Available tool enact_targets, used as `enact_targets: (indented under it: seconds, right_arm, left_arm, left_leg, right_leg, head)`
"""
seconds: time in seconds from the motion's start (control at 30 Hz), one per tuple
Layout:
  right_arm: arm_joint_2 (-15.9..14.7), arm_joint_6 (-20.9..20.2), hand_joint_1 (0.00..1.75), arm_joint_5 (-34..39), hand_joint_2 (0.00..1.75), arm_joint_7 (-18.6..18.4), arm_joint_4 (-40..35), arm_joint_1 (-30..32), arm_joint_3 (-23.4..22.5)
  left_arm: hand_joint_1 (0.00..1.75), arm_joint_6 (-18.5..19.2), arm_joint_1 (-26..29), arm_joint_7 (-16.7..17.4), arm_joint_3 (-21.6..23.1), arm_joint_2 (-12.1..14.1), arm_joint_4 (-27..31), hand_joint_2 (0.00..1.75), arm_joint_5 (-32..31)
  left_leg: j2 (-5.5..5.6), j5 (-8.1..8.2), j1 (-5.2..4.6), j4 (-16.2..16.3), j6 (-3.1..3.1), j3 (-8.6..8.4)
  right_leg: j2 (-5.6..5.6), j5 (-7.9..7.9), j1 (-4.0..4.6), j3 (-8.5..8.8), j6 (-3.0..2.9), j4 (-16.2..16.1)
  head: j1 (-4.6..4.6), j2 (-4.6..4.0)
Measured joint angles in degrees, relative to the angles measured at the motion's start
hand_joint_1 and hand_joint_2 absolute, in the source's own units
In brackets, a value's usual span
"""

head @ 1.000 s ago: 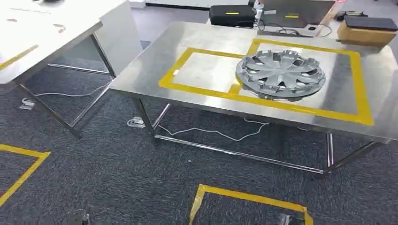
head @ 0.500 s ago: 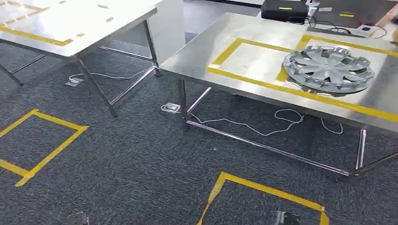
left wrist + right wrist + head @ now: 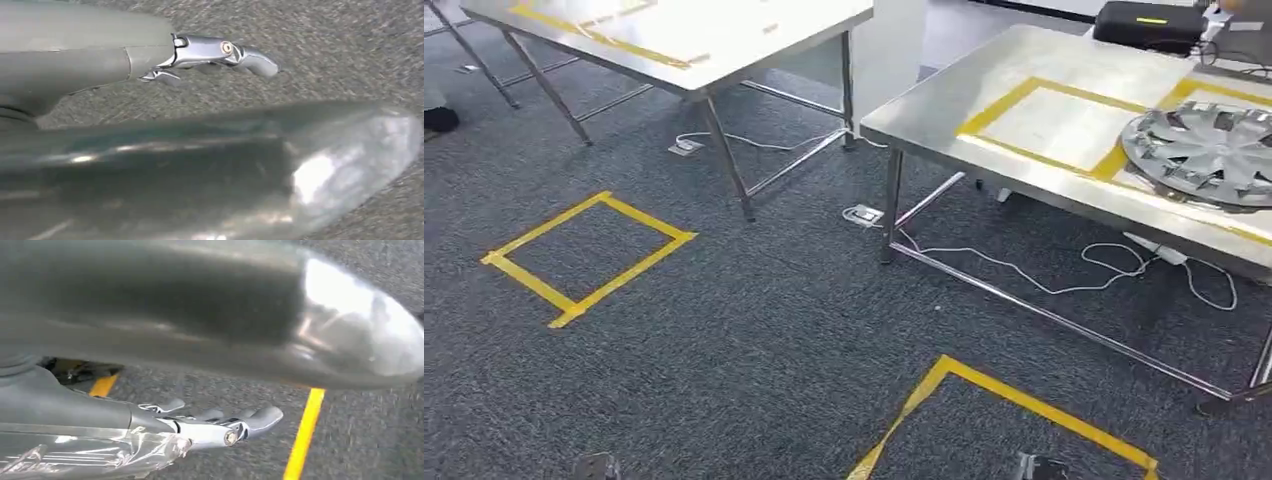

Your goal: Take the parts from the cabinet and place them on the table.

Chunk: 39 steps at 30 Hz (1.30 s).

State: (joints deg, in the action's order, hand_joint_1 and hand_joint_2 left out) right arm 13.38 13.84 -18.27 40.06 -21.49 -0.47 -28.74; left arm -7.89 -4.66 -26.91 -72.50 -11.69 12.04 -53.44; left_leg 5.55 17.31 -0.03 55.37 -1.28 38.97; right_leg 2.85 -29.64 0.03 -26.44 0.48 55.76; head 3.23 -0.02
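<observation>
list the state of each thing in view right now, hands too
hubcap: lying flat on the steel table, across the yellow tape line, partly cut off by the picture's edge
left hand: empty, fingers extended, hanging over the carpet
right hand: empty, fingers extended, above the carpet near a yellow tape line
white cable: loose on the floor under the steel table
black case: closed, at the table's far end
</observation>
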Motion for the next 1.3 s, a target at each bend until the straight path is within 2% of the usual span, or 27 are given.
enact_targets:
  seconds: [0.03,0.07,0.13,0.17,0.2,0.23,0.3,0.33,0.37,0.47,0.5,0.53,0.57,0.63,0.67,0.7,0.77,0.8,0.83,0.87,0.97,1.0,1.07,1.13,1.2,1.23,1.3]
  right_arm:
    - [0.0,0.0,0.00,0.0,0.00,0.0,0.0,0.0,0.0]
    - [0.0,0.0,0.00,0.0,0.00,0.0,0.0,0.1,0.0]
    - [0.0,0.4,0.00,-0.2,0.00,0.0,0.0,0.3,-0.2]
    - [0.0,0.6,0.00,-0.5,0.00,0.0,0.0,0.3,-0.2]
    - [0.0,1.0,0.00,-0.7,0.00,0.0,0.0,0.2,-0.3]
    - [0.0,1.2,0.00,-0.9,0.00,0.0,0.0,0.2,-0.3]
    - [0.0,1.9,0.00,-1.1,0.00,0.0,0.1,0.1,-0.3]
    - [0.0,2.2,0.00,-1.4,0.00,0.0,0.1,0.0,-0.3]
    - [0.0,2.4,0.00,-1.5,0.00,0.0,0.2,0.1,-0.3]
    - [0.0,2.9,0.00,-2.1,0.00,0.0,0.5,-0.3,-0.3]
    - [0.0,3.0,0.00,-2.1,0.00,0.0,0.5,-0.4,-0.3]
    - [0.0,3.1,0.00,-2.4,0.00,0.0,0.6,-0.4,-0.3]
    - [0.0,3.1,0.00,-2.6,0.00,0.0,0.7,-0.3,-0.3]
    - [0.0,3.5,0.00,-3.0,0.00,0.0,0.9,-0.2,-0.3]
    - [0.0,3.5,0.00,-3.1,0.00,0.0,1.1,-0.2,-0.3]
    - [0.0,3.6,0.00,-3.1,0.00,0.0,1.2,-0.3,-0.3]
    - [0.0,3.9,0.00,-3.3,0.00,0.0,1.3,-0.4,-0.3]
    - [0.0,3.9,0.00,-3.4,0.00,0.0,1.3,-0.4,-0.3]
    - [0.0,4.0,0.00,-3.5,0.00,0.0,1.3,-0.4,-0.3]
    - [0.0,4.0,0.00,-3.6,0.00,0.0,1.5,-0.5,-0.3]
    - [0.0,4.2,0.00,-3.7,0.00,0.0,1.6,-0.6,-0.4]
    - [0.0,4.2,0.00,-3.8,0.00,0.0,1.6,-0.6,-0.4]
    - [0.0,4.6,0.00,-4.0,0.00,0.0,1.7,-0.6,-0.4]
    - [0.0,4.8,0.00,-4.0,0.00,0.0,1.8,-0.4,-0.4]
    - [0.0,4.9,0.00,-4.1,0.00,0.0,1.9,-0.5,-0.4]
    - [0.0,4.9,0.00,-4.1,0.00,0.0,1.9,-0.5,-0.4]
    - [0.0,4.9,0.00,-4.1,0.00,0.0,2.0,-0.6,-0.4]
  left_arm:
    - [0.00,0.0,0.1,0.0,0.0,-0.1,0.0,0.00,0.0]
    - [0.00,0.0,0.0,0.1,0.0,-0.1,0.0,0.00,0.0]
    - [0.00,0.1,-0.4,0.1,0.0,-0.2,0.0,0.00,-0.2]
    - [0.00,0.2,-0.3,0.1,0.0,-0.2,0.0,0.00,-0.5]
    - [0.00,0.2,-0.3,0.1,0.1,-0.3,0.0,0.00,-0.8]
    - [0.00,0.2,-0.2,0.2,0.1,-0.3,0.0,0.00,-1.2]
    - [0.00,0.2,-0.2,0.2,0.2,-0.5,0.0,0.00,-1.8]
    - [0.00,0.2,-0.3,0.2,0.3,-0.6,0.0,0.00,-2.0]
    - [0.00,0.3,-0.5,0.2,0.4,-0.6,0.0,0.00,-2.2]
    - [0.00,0.1,-0.1,0.7,0.9,-0.7,0.0,0.00,-3.5]
    - [0.00,0.0,0.2,0.9,1.0,-0.8,0.0,0.00,-3.7]
    - [0.00,-0.1,0.5,1.0,1.2,-0.9,0.0,0.00,-4.0]
    - [0.00,-0.4,0.5,1.3,1.3,-0.9,0.0,0.00,-4.2]
    - [0.00,-0.5,0.3,1.5,1.7,-0.9,0.0,0.00,-4.6]
    - [0.00,-0.5,0.4,1.7,1.8,-0.8,0.0,0.00,-4.8]
    - [0.00,-0.5,0.5,1.7,1.9,-0.7,0.0,0.00,-4.9]
    - [0.00,-0.7,0.6,1.8,1.9,-0.7,0.0,0.00,-5.0]
    - [0.00,-0.7,0.6,1.9,2.0,-0.7,0.0,0.00,-5.3]
    - [0.00,-0.7,0.6,1.9,2.0,-0.7,0.0,0.00,-5.4]
    - [0.00,-0.8,0.4,1.9,2.0,-0.7,0.0,0.00,-5.4]
    - [0.00,-0.9,0.6,1.9,2.2,-0.7,0.0,0.00,-5.5]
    - [0.00,-0.9,0.7,2.0,2.3,-0.7,0.0,0.00,-5.6]
    - [0.00,-1.0,0.6,2.0,2.4,-0.7,0.0,0.00,-5.7]
    - [0.00,-1.0,0.4,2.0,2.6,-0.7,0.0,0.00,-5.9]
    - [0.00,-1.0,0.5,2.0,2.7,-0.7,0.0,0.00,-5.9]
    - [0.00,-1.0,0.7,2.0,2.8,-0.7,0.0,0.00,-5.9]
    - [0.00,-1.1,0.7,2.0,2.9,-0.7,0.0,0.00,-5.9]
  left_leg:
    - [-2.52,3.62,-0.17,2.0,-0.20,0.81]
    - [-3.71,7.86,-0.09,5.9,-0.51,1.93]
    - [-4.58,13.56,0.16,14.7,-1.00,3.90]
    - [-4.68,14.09,0.34,17.9,-1.21,4.16]
    - [-4.75,12.44,0.56,18.9,-1.44,3.30]
    - [-4.94,10.25,0.67,17.7,-1.53,1.51]
    - [-6.80,7.92,0.62,9.6,-1.26,-5.36]
    - [-9.69,9.15,0.38,4.6,-0.87,-9.65]
    - [-10.63,10.46,-0.15,0.0,-0.55,-12.57]
    - [-8.86,10.84,-0.50,-1.3,1.01,-11.94]
    - [-8.29,10.24,-0.18,-1.6,1.67,-12.00]
    - [-7.87,9.91,-0.12,-1.6,2.00,-11.68]
    - [-7.23,9.54,-0.11,-1.6,2.37,-11.23]
    - [-5.69,8.77,-0.16,-1.6,2.61,-10.33]
    - [-4.85,8.35,-0.20,-1.6,2.59,-9.91]
    - [-4.07,8.02,-0.20,-1.5,2.51,-9.59]
    - [-2.43,7.54,-0.08,-1.4,2.17,-9.19]
    - [-1.55,7.37,0.03,-1.3,1.91,-9.07]
    - [-0.94,7.25,0.06,-1.1,1.65,-8.86]
    - [-0.44,7.26,-0.27,-0.4,1.38,-8.31]
    - [1.16,6.32,0.40,-0.5,0.19,-7.08]
    - [1.39,6.34,0.43,-0.2,-0.06,-6.69]
    - [-3.39,9.78,0.23,4.1,-0.43,-4.59]
    - [-4.66,14.49,0.34,13.5,-0.82,-0.10]
    - [-4.78,15.45,0.42,18.0,-0.96,1.84]
    - [-4.84,13.98,0.46,16.3,-0.96,0.67]
    - [-5.88,9.79,0.51,7.9,-0.91,-4.41]
  right_leg:
    - [-0.61,0.66,0.14,-0.68,-0.41,0.0]
    - [-1.62,1.30,0.21,-1.45,-0.61,0.0]
    - [-3.66,2.51,0.27,-2.50,-0.66,0.0]
    - [-4.62,3.10,0.27,-3.43,-0.59,0.1]
    - [-5.72,3.80,0.27,-4.51,-0.49,0.2]
    - [-6.48,4.14,0.28,-5.38,-0.29,0.3]
    - [-7.92,4.83,0.28,-6.50,0.16,0.5]
    - [-8.45,5.07,0.31,-6.57,0.47,0.5]
    - [-9.33,5.19,0.43,-6.77,0.68,0.8]
    - [-11.61,6.30,0.23,-6.86,1.82,0.8]
    - [-11.05,6.04,0.07,-7.31,2.07,1.0]
    - [-7.35,4.42,-0.18,-8.05,2.54,2.6]
    - [-5.00,1.91,-0.25,-9.32,2.74,6.1]
    - [-3.16,-2.73,-0.19,-13.02,2.98,15.6]
    - [-2.92,-3.91,-0.17,-14.29,3.00,19.2]
    - [-2.90,-3.41,-0.16,-13.96,2.97,19.1]
    - [-2.63,0.35,-0.28,-9.39,2.85,11.8]
    - [-1.33,2.77,-0.49,-5.61,2.86,5.5]
    - [2.09,2.83,-0.90,-3.22,2.94,1.2]
    - [2.97,2.27,-1.17,-2.67,2.73,-0.4]
    - [1.39,2.61,-0.48,-3.06,1.76,0.7]
    - [0.44,3.03,-0.81,-3.13,1.15,0.3]
    - [-1.06,3.29,-0.65,-3.31,0.54,0.2]
    - [-3.06,3.36,-0.36,-3.68,0.42,0.3]
    - [-4.86,3.44,-0.28,-4.07,0.37,0.3]
    - [-5.69,3.49,-0.28,-4.15,0.42,0.4]
    - [-7.20,3.50,-0.32,-4.19,0.52,0.5]
  head:
    - [0.59,0.02]
    - [0.94,0.04]
    - [0.96,0.02]
    - [1.01,0.02]
    - [1.03,0.02]
    - [1.03,0.02]
    - [1.07,0.02]
    - [1.07,0.02]
    - [1.01,0.02]
    - [0.90,0.02]
    - [1.03,0.02]
    - [0.88,0.02]
    - [0.77,0.02]
    - [0.44,0.02]
    - [0.37,0.02]
    - [0.42,0.02]
    - [0.39,0.02]
    - [0.37,0.02]
    - [0.26,0.02]
    - [0.24,0.02]
    - [0.26,0.02]
    - [0.26,0.02]
    - [0.90,0.02]
    - [0.94,0.02]
    - [0.94,0.02]
    - [0.96,0.02]
    - [0.96,0.02]
